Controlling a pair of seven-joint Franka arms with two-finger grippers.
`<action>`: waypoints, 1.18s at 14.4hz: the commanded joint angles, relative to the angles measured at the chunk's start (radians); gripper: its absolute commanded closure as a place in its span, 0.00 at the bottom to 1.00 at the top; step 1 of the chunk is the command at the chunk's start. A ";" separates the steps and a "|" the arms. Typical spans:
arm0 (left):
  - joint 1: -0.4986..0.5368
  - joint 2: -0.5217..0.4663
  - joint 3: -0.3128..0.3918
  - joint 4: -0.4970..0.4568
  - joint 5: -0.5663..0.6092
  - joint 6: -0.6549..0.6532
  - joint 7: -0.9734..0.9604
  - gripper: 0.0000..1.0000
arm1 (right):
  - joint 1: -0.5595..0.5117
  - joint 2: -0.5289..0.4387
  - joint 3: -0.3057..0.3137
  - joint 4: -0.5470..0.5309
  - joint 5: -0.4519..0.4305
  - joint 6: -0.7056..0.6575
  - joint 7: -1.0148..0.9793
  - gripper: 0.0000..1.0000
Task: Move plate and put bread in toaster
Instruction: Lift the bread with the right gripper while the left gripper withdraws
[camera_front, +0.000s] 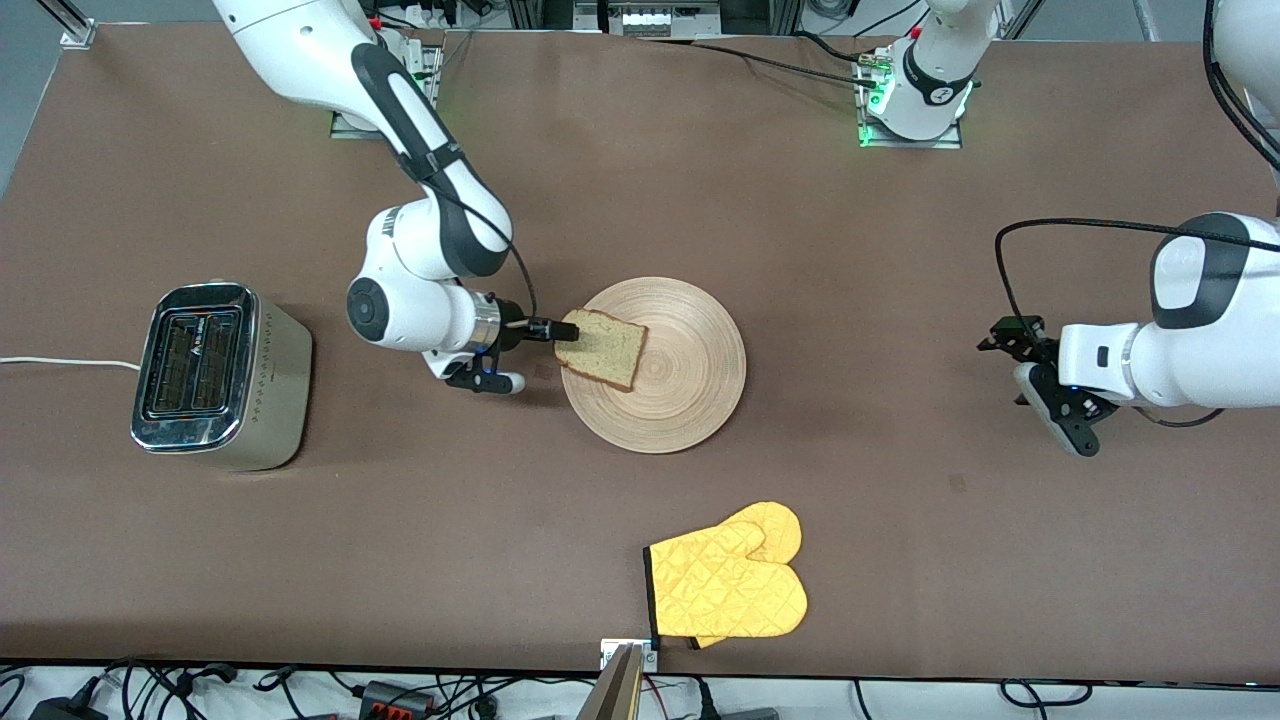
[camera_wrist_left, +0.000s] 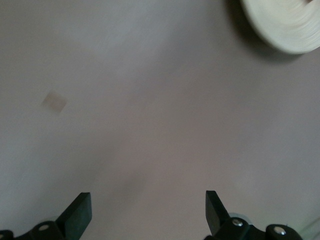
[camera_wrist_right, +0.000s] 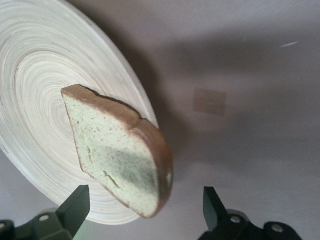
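The round wooden plate lies mid-table, and the bread lies on its rim toward the right arm's end, overhanging the edge. My right gripper is low at that rim. In the right wrist view it is open, with the bread between the spread fingers and the plate under it. The silver toaster stands at the right arm's end of the table, slots up. My left gripper is moving over bare table at the left arm's end; it is open and empty.
A yellow oven mitt lies nearer the front camera than the plate, by the table edge. The toaster's white cord runs off the table's end. The plate's rim shows in the left wrist view.
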 joint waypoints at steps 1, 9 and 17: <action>-0.097 0.015 0.009 0.100 0.171 -0.118 -0.172 0.00 | 0.014 0.032 -0.009 0.011 0.027 0.034 0.011 0.00; -0.347 -0.008 -0.008 0.139 0.330 -0.282 -0.848 0.00 | 0.008 0.044 -0.009 0.020 0.027 0.031 0.011 0.32; -0.249 -0.001 -0.028 0.286 -0.036 -0.301 -1.133 0.00 | 0.006 0.042 -0.010 0.048 0.027 0.020 0.005 0.95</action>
